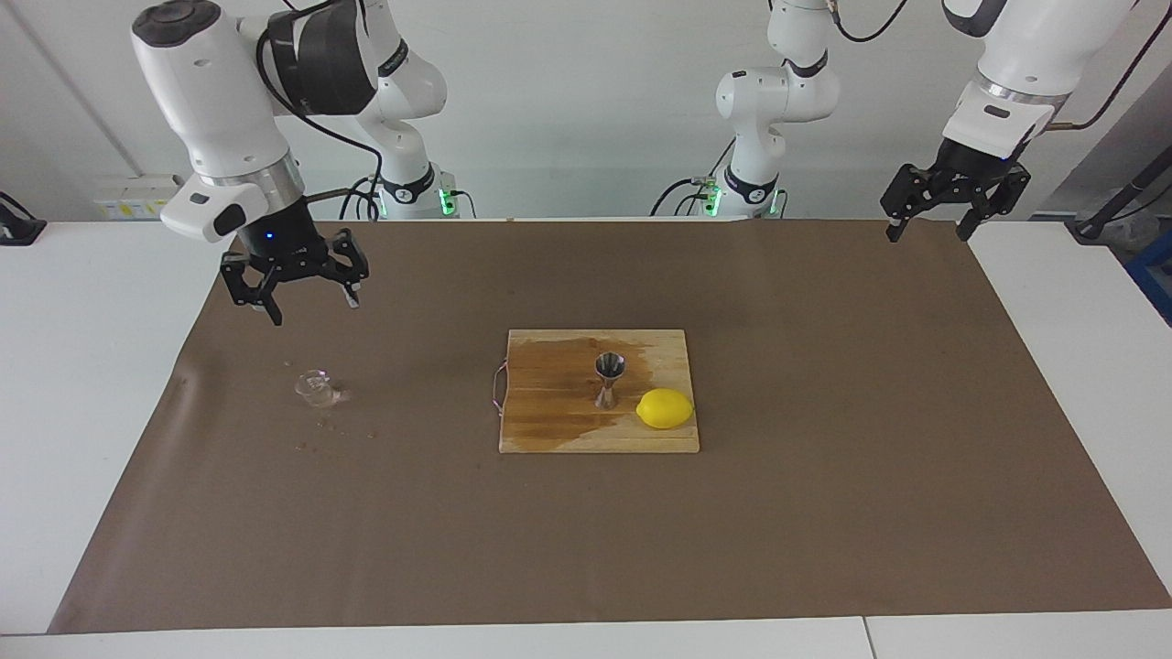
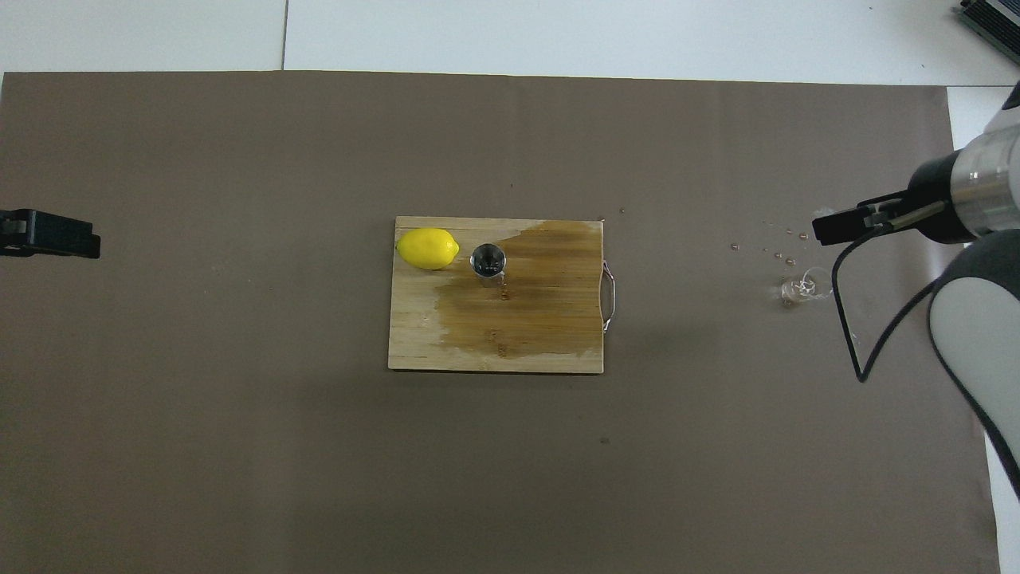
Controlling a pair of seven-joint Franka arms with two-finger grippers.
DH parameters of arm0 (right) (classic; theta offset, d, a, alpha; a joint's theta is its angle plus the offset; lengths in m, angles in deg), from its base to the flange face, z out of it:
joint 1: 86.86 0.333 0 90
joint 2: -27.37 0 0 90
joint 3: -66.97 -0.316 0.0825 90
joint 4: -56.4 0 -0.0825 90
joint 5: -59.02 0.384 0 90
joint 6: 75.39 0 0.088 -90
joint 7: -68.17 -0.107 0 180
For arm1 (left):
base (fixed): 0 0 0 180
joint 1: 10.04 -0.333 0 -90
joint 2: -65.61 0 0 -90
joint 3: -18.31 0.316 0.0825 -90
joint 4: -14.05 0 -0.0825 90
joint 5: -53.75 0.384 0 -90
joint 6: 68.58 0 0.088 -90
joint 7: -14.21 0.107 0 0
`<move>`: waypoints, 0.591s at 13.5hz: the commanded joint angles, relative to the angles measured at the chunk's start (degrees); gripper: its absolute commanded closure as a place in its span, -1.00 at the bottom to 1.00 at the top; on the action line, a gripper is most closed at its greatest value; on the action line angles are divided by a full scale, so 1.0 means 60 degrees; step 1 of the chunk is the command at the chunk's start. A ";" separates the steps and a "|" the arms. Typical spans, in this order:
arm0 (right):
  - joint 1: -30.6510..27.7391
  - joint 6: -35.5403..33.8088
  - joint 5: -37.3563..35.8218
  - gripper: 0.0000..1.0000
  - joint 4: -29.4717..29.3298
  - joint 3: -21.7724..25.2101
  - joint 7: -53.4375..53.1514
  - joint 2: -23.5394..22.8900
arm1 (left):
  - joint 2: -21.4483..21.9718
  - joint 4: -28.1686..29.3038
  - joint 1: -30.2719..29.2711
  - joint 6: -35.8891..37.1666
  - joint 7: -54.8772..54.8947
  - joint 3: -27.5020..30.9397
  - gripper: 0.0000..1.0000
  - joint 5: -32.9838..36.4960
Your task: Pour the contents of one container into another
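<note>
A: Where do we find the glass cup (image 1: 316,387)?

B: We see it on the brown paper sheet (image 1: 824,513) that covers the surface, toward the right arm's end and well apart from the cutting board (image 1: 549,430). Whether it stands upright or lies on its side we cannot tell. Small droplets (image 2: 777,251) dot the paper near it.

A: And the right tool (image 1: 295,297)?

B: It hangs in the air over the paper, close to the cup but not touching it. Its fingers are spread wide and grasp nothing.

A: The jigger (image 1: 609,379)?

B: We see it upright on the cutting board, mid-surface, with the lemon (image 1: 665,408) just beside it on the side toward the left arm's end. From overhead the jigger (image 2: 488,261) shows its round open mouth, and a broad dark wet patch (image 2: 526,303) covers much of the board on the side toward the right arm's end, reaching the jigger's foot.

A: What of the left tool (image 1: 927,227)?

B: It waits in the air over the edge of the paper at the left arm's end. Its fingers are released too, with nothing between them.
</note>
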 commanded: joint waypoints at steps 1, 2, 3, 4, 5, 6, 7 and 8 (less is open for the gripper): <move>-0.0837 -0.0996 -0.0221 -1.00 -0.0125 -0.0147 -0.0214 0.0396 | 0.0216 0.0229 0.0010 -0.0022 0.0022 0.0007 -1.00 0.0063; -0.0898 -0.1406 -0.0192 -1.00 -0.0169 -0.0118 -0.0576 0.0484 | 0.0216 0.0229 0.0010 -0.0022 0.0022 0.0007 -1.00 0.0063; -0.0869 -0.1628 -0.0207 -1.00 -0.0184 -0.0132 -0.1450 0.0630 | 0.0216 0.0229 0.0010 -0.0022 0.0022 0.0007 -1.00 0.0063; -0.0811 -0.1760 -0.0221 -1.00 -0.0184 -0.0147 -0.2271 0.0675 | 0.0216 0.0229 -0.0019 0.0007 0.0022 0.0021 -1.00 0.0063; -0.0781 -0.1834 -0.0221 -1.00 -0.0141 -0.0147 -0.2627 0.0704 | 0.0216 0.0229 -0.0034 -0.0007 0.0022 0.0021 -1.00 0.0063; -0.0795 -0.1849 -0.0221 -1.00 -0.0068 -0.0089 -0.2631 0.0791 | 0.0216 0.0229 -0.0049 -0.0007 0.0022 0.0036 -1.00 0.0063; -0.0897 -0.1849 -0.0178 -1.00 -0.0009 -0.0016 -0.2616 0.0821 | 0.0216 0.0243 -0.0049 0.0007 0.0022 0.0036 -1.00 0.0063; -0.0927 -0.1791 -0.0119 -1.00 -0.0023 -0.0001 -0.2602 0.0821 | 0.0216 0.0244 -0.0020 -0.0007 0.0022 0.0036 -1.00 0.0063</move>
